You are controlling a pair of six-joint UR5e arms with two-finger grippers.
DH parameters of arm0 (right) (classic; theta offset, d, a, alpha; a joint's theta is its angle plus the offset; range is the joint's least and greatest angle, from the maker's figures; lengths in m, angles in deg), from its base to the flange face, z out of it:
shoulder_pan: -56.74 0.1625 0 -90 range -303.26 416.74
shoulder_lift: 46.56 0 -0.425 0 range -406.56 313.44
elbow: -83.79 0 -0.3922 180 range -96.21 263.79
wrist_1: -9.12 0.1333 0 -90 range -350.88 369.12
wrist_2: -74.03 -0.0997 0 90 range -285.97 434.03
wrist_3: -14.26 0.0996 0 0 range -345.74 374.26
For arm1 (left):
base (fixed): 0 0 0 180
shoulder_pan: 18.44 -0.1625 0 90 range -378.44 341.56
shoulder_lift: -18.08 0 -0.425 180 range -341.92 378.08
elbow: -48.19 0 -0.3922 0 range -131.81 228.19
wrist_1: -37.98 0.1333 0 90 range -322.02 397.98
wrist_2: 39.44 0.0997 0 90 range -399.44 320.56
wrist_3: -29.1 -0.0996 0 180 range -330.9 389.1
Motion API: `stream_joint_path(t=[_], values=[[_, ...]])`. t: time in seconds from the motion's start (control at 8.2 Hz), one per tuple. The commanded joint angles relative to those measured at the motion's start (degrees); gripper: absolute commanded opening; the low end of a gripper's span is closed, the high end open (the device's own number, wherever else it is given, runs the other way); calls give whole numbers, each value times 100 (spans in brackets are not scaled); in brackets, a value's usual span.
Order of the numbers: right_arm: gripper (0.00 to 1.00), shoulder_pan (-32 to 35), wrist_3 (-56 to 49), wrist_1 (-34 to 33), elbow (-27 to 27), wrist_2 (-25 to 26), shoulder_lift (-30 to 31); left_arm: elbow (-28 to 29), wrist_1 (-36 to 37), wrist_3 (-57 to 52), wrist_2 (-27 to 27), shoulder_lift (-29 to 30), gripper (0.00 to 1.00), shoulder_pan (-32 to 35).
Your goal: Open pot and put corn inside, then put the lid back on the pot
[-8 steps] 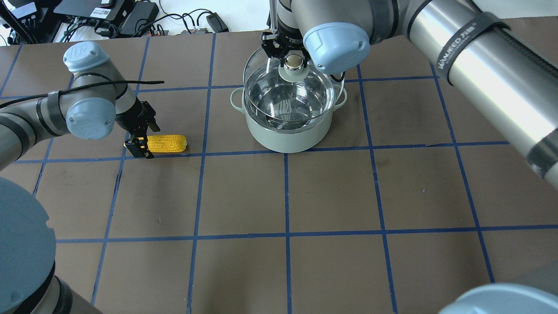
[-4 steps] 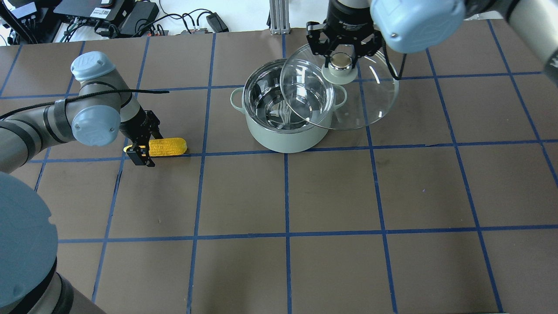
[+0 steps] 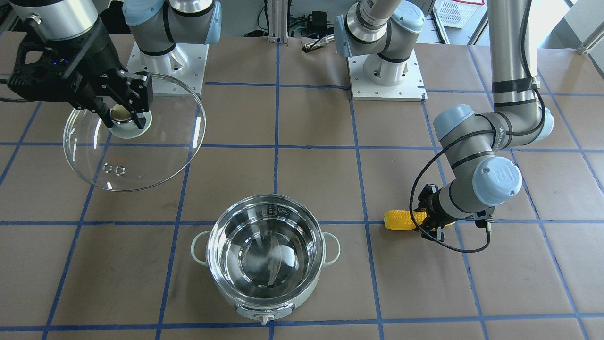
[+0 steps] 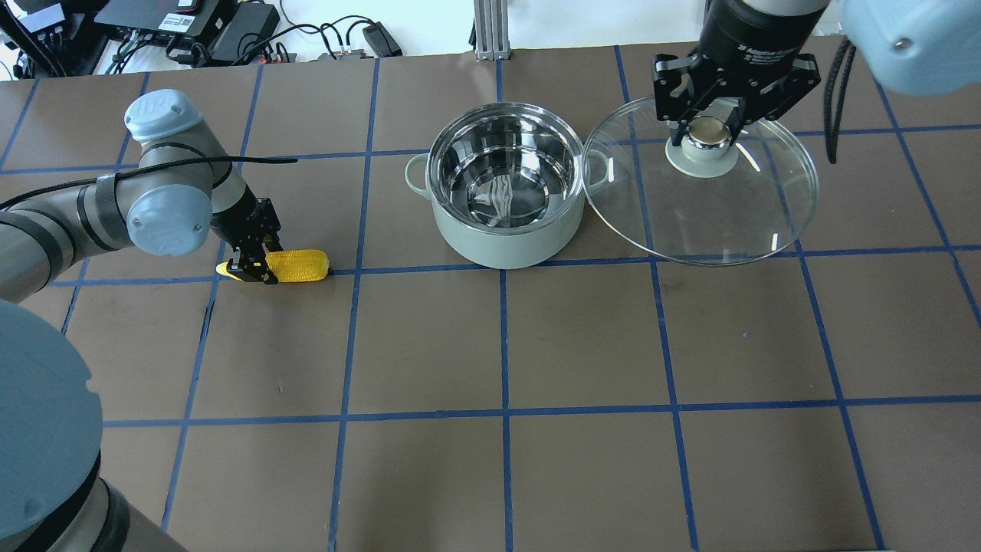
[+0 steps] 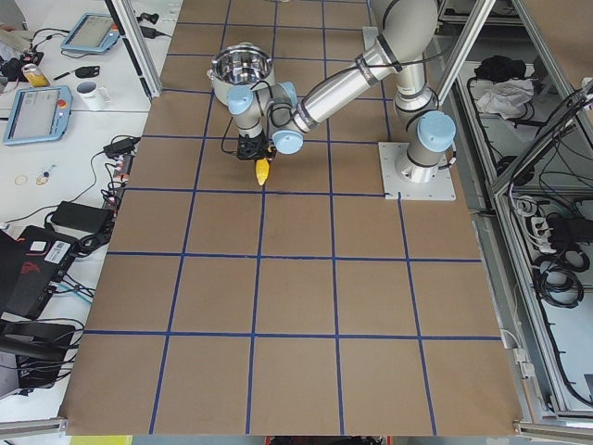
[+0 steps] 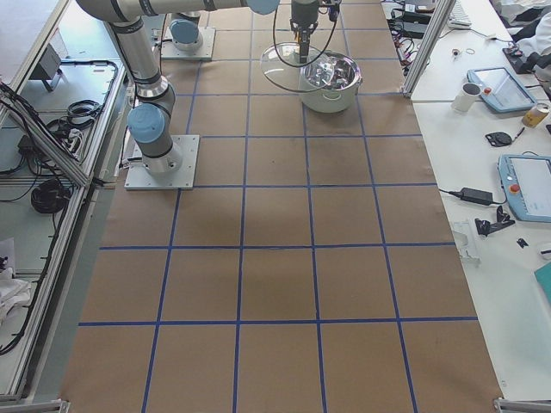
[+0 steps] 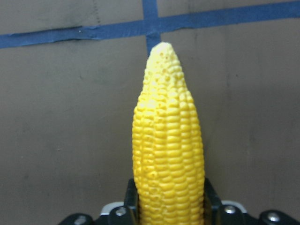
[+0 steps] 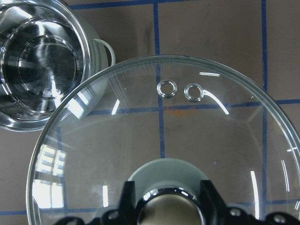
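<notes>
The mint-green pot (image 4: pixel 502 241) stands open at the table's back middle, its steel inside empty; it also shows in the front view (image 3: pixel 292 304). My right gripper (image 4: pixel 709 134) is shut on the lid's knob and holds the clear glass lid (image 4: pixel 705 215) in the air to the right of the pot, its edge beside the pot's handle. The lid also shows in the front view (image 3: pixel 141 160) and the right wrist view (image 8: pixel 164 136). The yellow corn (image 4: pixel 299 266) lies on the table left of the pot. My left gripper (image 4: pixel 249 268) is shut on the corn around its middle.
Blue tape lines grid the brown table. Cables and electronics (image 4: pixel 184 31) lie beyond the far edge. The two arm bases (image 3: pixel 384 71) stand on plates at the robot's side of the table.
My right gripper has carried the lid off the pot and out to the right. My left gripper has come down over the corn's middle and closed on it.
</notes>
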Motion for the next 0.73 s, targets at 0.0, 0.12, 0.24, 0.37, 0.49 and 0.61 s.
stream_joint_path(t=[0.0,0.12,0.24,0.37,0.49,0.61], values=[[34,-305,-438,23,-27,-76,58,103,-684,-51,-19,-330,0,0],[34,-305,-439,23,-27,-84,58,478,-1212,-59,-11,-593,0,17],[34,-305,-439,41,-27,-84,67,1091,-2183,-51,-10,-865,0,87],[34,-297,-439,50,-27,-84,67,1889,-3271,-51,-10,-972,0,158],[34,-297,-439,50,-27,-84,76,2541,-3848,-51,-63,-999,0,358],[34,-297,-439,58,-36,-84,76,2739,-3897,45,-141,-1026,0,665]])
